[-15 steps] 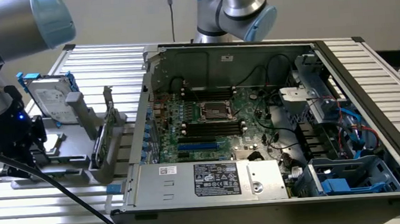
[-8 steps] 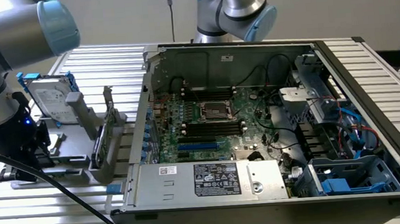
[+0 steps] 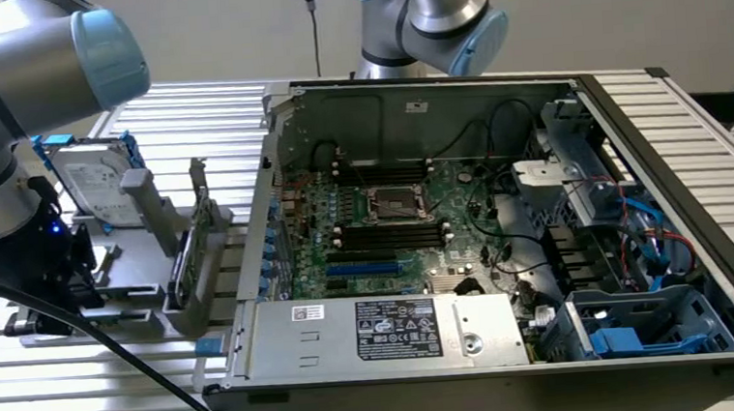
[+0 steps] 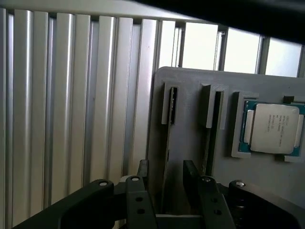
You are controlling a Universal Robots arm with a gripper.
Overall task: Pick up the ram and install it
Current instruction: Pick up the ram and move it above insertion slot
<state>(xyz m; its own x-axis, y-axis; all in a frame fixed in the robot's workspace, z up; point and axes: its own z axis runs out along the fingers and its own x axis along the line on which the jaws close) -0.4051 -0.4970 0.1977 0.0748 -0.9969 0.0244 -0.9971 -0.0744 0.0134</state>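
**A:** Exterior view, go!
**B:** My arm [image 3: 1, 144] hangs over the gray holder [image 3: 129, 305], just beside the open computer case [image 3: 471, 208].
**A:** And the wrist view?
**B:** My pincer [image 4: 167, 174] is spread wide, one finger on either side of the ram [image 4: 172, 105]. It stands upright in the slot nearest the holder's edge.
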